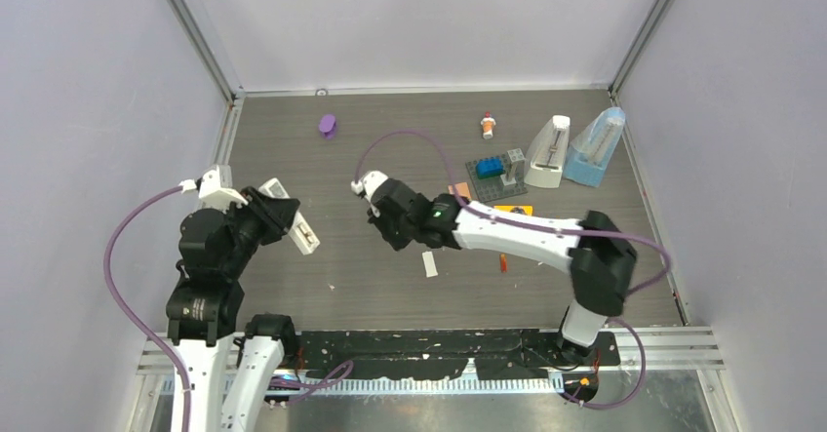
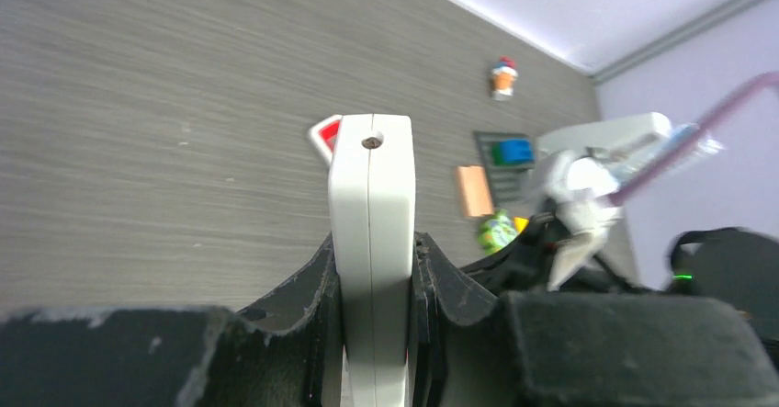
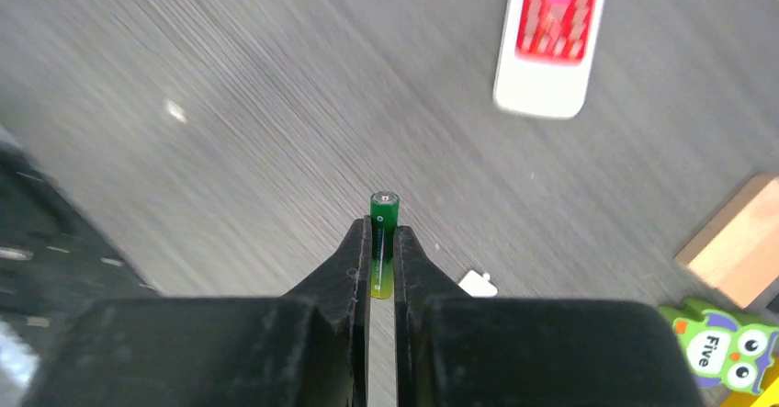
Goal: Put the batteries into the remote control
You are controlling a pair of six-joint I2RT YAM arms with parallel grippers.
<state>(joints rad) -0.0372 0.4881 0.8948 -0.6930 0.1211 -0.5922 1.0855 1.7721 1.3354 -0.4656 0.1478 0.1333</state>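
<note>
Left gripper (image 2: 375, 253) is clenching the white remote (image 2: 370, 186) edge-on and raised, probably to steady it for loading, while right gripper (image 3: 381, 242) is pinching the green battery (image 3: 384, 210) by its lower half, leaving the top end protruding for insertion.

The only word I can read is "Five", on the green owl figure (image 3: 726, 347) at the lower right of my right wrist view. Fine print runs along the green battery (image 3: 383, 242), too small to read. The red panel on the white slab (image 3: 551, 35) is blurred.
</note>
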